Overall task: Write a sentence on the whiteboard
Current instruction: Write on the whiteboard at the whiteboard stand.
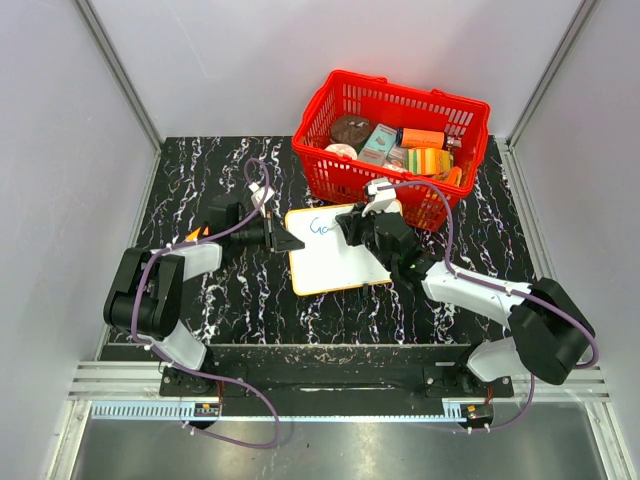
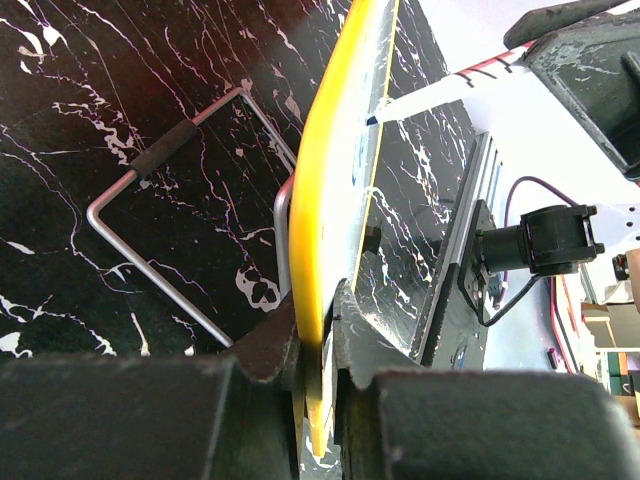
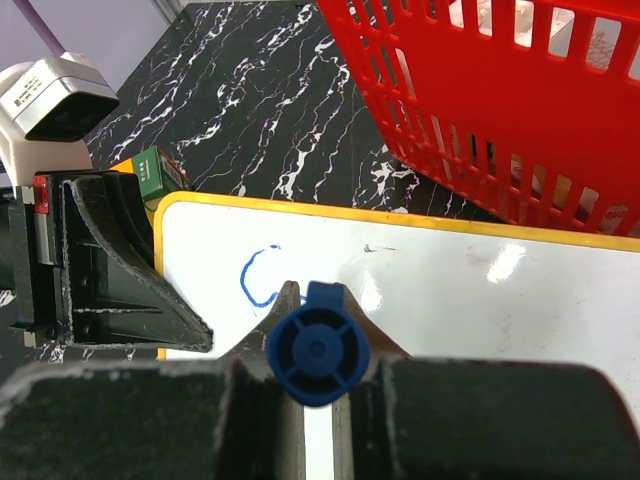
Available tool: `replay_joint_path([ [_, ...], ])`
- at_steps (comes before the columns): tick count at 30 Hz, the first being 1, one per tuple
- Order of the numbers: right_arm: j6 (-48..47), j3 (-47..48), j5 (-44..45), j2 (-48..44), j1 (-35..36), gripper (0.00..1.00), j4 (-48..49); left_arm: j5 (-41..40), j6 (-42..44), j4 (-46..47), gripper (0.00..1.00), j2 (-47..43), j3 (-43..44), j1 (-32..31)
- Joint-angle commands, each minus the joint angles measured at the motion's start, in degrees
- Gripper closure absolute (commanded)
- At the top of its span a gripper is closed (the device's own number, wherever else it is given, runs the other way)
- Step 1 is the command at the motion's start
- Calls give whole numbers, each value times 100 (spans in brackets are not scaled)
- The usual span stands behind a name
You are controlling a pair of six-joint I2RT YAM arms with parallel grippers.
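Note:
The whiteboard (image 1: 335,262) stands at a slant on the table in front of the red basket, white with a yellow-orange rim. Blue writing (image 1: 320,226) sits at its upper left: a "G" and one small letter. My left gripper (image 1: 287,241) is shut on the board's left edge; the left wrist view shows the yellow rim (image 2: 335,190) pinched between the jaws (image 2: 325,312). My right gripper (image 1: 356,224) is shut on a blue marker (image 3: 318,355), tip down on the board just right of the writing. The blue stroke (image 3: 252,281) shows beside my right gripper (image 3: 316,298). The marker tip (image 2: 372,120) touches the board.
The red basket (image 1: 470,135) holds several packages and stands right behind the board. It fills the upper right of the right wrist view (image 3: 500,110). A grey wire loop (image 2: 150,200) with a black sleeve lies on the black marble table (image 1: 220,170) behind the board and props it up.

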Motion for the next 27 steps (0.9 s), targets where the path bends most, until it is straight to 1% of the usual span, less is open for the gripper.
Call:
replay_joint_path([
  [1, -42, 252, 200, -23, -2, 100, 119, -856, 928, -414, 100, 215, -15, -91],
  [8, -51, 297, 77, -5, -2, 100, 92, -865, 937, -431, 100, 224, -6, -91],
  [13, -34, 183, -38, -338, -11, 100, 92, -874, 937, -458, 100, 250, 12, -91],
  [18, -51, 59, 85, -681, -11, 100, 66, -883, 946, -458, 100, 241, 20, -91],
  [27, -157, 103, 261, -427, -46, 100, -84, -883, 946, -467, 100, 250, 20, -100],
])
